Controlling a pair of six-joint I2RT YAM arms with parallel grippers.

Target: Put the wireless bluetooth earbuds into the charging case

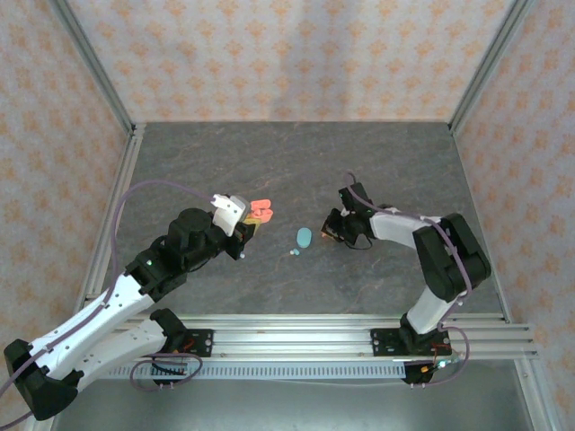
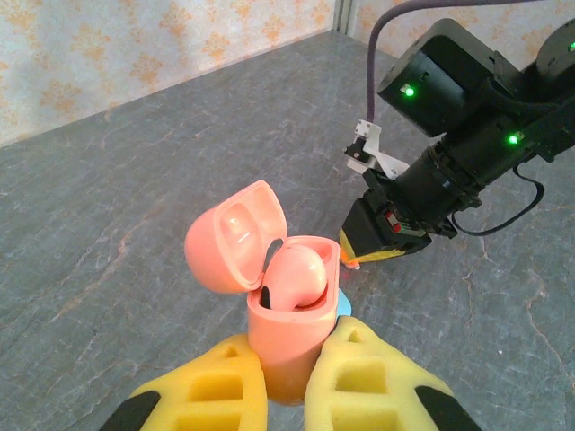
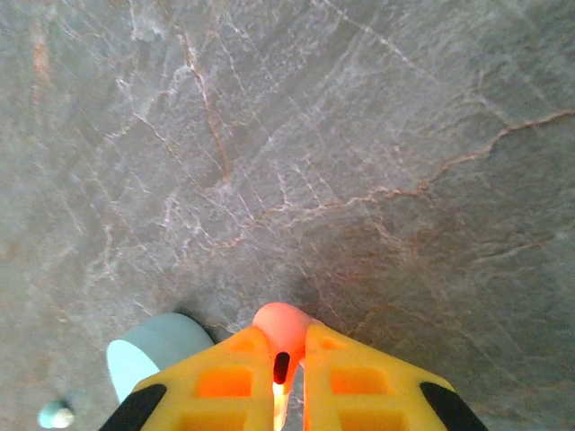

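**Coral case held open, one bud seated, another pinched**

From above, the left hand (image 1: 245,225) sat left of centre over the grey stone-patterned tabletop (image 1: 377,162) with the coral charging case (image 1: 261,212) at its tip. The teal case (image 1: 305,237) lay on the tabletop between the two arms, with a tiny teal earbud (image 1: 293,253) just beside it on the near side. The right hand (image 1: 331,232) was low, just right of the teal case.

In the left wrist view, the left hand (image 2: 289,355) was clamped on the lower body of the coral charging case (image 2: 286,334), which stood upright. Its lid (image 2: 235,238) was swung open to the left. A coral earbud (image 2: 296,274) sat in the case. The right hand (image 2: 370,256) pointed down at the tabletop (image 2: 135,197) just behind the case.

In the right wrist view, the right hand (image 3: 280,359) was closed on a second coral earbud (image 3: 280,325), whose rounded head stuck out past the fingertips. The teal case (image 3: 157,352) rested just left of it, and the teal earbud (image 3: 56,415) lay at the lower left.
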